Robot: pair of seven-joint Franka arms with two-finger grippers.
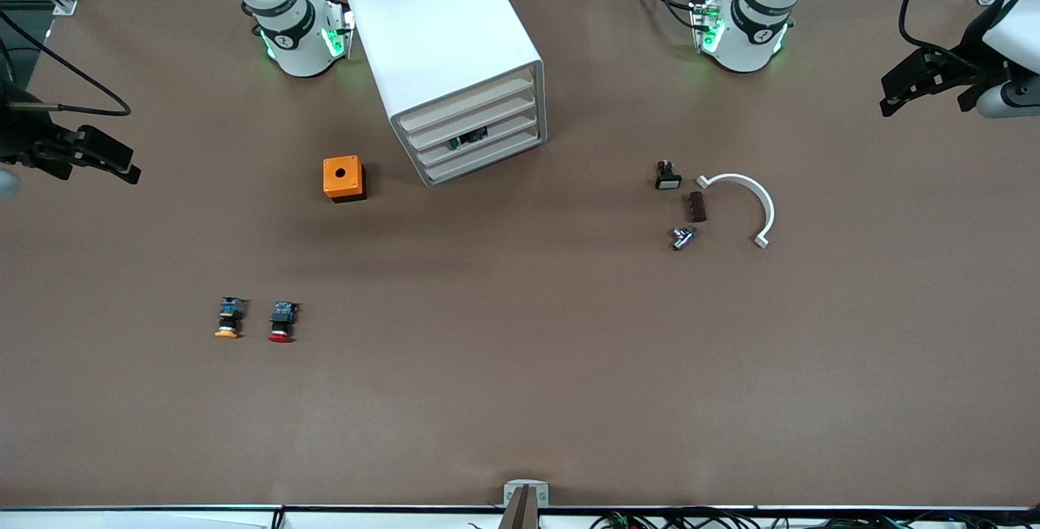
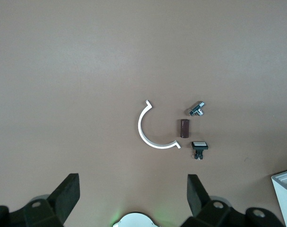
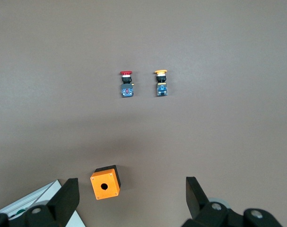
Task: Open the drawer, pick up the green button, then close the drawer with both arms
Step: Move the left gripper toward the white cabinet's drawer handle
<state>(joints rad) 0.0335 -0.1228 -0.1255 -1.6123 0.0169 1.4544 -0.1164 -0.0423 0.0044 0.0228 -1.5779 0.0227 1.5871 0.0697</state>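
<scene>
The white cabinet (image 1: 443, 25) stands between the two arm bases, and all of its drawer fronts are pushed in. At the third drawer (image 1: 496, 141) from the top, a small dark and green patch (image 1: 470, 137) shows in the gap; it may be the button. My left gripper (image 1: 926, 84) hangs open over the left arm's end of the table, with nothing between its fingers (image 2: 67, 195). Over the right arm's end of the table, my right gripper (image 1: 97, 157) is also open and empty, its fingers (image 3: 196, 197) spread wide. Both grippers are well away from the cabinet.
An orange box with a hole (image 1: 344, 178) sits beside the cabinet. Nearer the camera lie an orange-capped button (image 1: 229, 319) and a red-capped button (image 1: 281, 323). Toward the left arm's end lie a white half ring (image 1: 751, 200), a brown block (image 1: 697, 206), a metal fitting (image 1: 682, 237) and a small black switch (image 1: 667, 176).
</scene>
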